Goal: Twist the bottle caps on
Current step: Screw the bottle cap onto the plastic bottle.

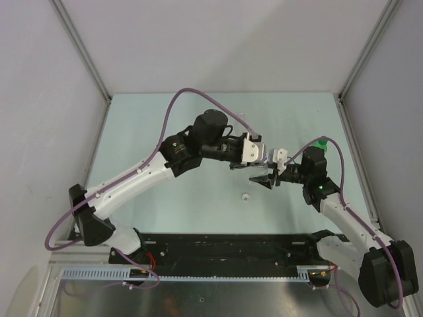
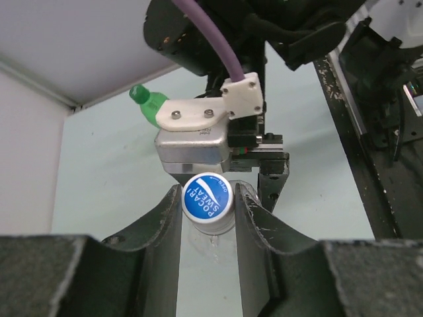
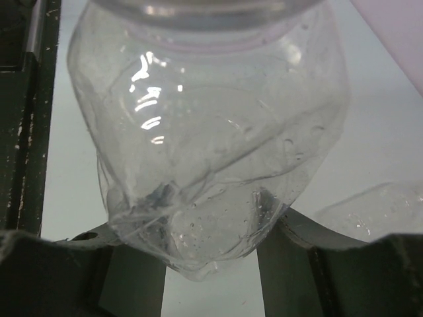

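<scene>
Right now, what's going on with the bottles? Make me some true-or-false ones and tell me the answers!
1. The left gripper is closed on a blue and white cap. True.
2. The right gripper is holding a green bottle. False: it grips a clear bottle.
3. The green bottle lies on the table with a green cap already on it. True.
4. No loose cap is lying on the table. False: a small white cap sits on it by itself, nearer the grippers than the arm bases.
</scene>
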Tool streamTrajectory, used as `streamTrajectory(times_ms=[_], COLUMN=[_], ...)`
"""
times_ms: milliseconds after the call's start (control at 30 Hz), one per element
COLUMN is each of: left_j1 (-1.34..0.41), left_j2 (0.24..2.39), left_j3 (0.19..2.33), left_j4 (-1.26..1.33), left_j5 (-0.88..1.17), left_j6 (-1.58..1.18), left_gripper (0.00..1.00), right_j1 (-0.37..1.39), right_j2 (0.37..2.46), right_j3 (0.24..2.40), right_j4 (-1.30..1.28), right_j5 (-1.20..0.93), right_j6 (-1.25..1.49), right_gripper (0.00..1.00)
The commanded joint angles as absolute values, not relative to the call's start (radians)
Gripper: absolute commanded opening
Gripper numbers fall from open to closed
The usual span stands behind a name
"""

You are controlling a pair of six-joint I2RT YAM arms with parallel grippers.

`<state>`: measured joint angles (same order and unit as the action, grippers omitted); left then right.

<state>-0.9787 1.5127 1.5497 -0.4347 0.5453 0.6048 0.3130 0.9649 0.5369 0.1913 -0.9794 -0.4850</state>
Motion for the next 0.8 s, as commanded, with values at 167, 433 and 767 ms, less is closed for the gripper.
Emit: streamTrajectory(times_ms=[167,433,767], left_j1=[-0.987,-0.980,-0.924], left_j2=[1.578,1.597,1.629], left_j3=[1.407,1.413,1.539], left_j4=[-0.708,-0.725,-0.723], left_j5=[0.666,0.703,0.800], left_j6=[0.862,0.868,0.736], left_gripper=[0.00,0.03,0.92], right_j1=[0.331,0.330,0.332], right_j2=[0.934,0.947,0.940], right_j3=[0.650,0.708,0.716], right_j4=[0.291,0.040,-0.043], right_j5=[-1.310,-1.372,-1.368], right_j6=[-0.591,-0.794,-0.848], right_gripper=[0.00,0.00,0.00])
